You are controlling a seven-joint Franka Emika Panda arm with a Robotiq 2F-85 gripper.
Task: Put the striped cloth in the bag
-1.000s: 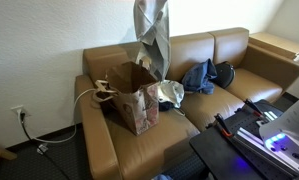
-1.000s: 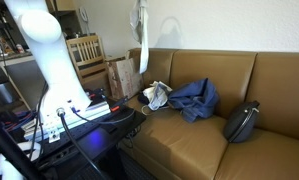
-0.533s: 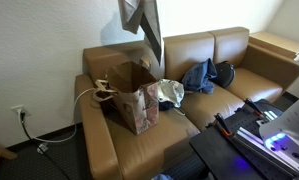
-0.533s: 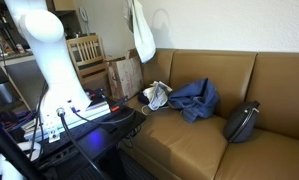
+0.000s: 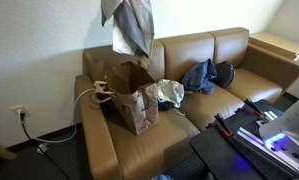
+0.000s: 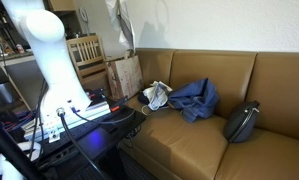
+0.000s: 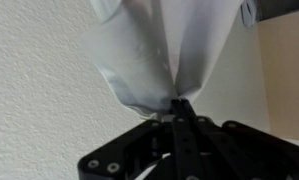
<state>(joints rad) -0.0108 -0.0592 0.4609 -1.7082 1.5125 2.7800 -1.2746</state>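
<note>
The cloth [image 5: 129, 25], pale grey-white and striped, hangs in the air above the open brown paper bag [image 5: 132, 92] that stands on the sofa's end seat. It also shows in an exterior view [image 6: 121, 25] hanging above the bag [image 6: 125, 74]. In the wrist view my gripper [image 7: 179, 103] is shut on a pinched fold of the cloth [image 7: 154, 50], which hangs from the fingertips against the white wall. The gripper itself is out of frame in both exterior views.
On the brown sofa [image 5: 239, 80] lie a crumpled pale cloth [image 5: 170, 93], a blue garment [image 5: 199, 76] and a dark bag [image 6: 241, 120]. A white cord [image 5: 89, 95] drapes over the armrest. Wooden chair [image 6: 84, 50] stands behind the sofa's end.
The hanging cloth has moved sideways along the sofa toward the armrest end, from beside the bag to above it, and swings as it goes.
</note>
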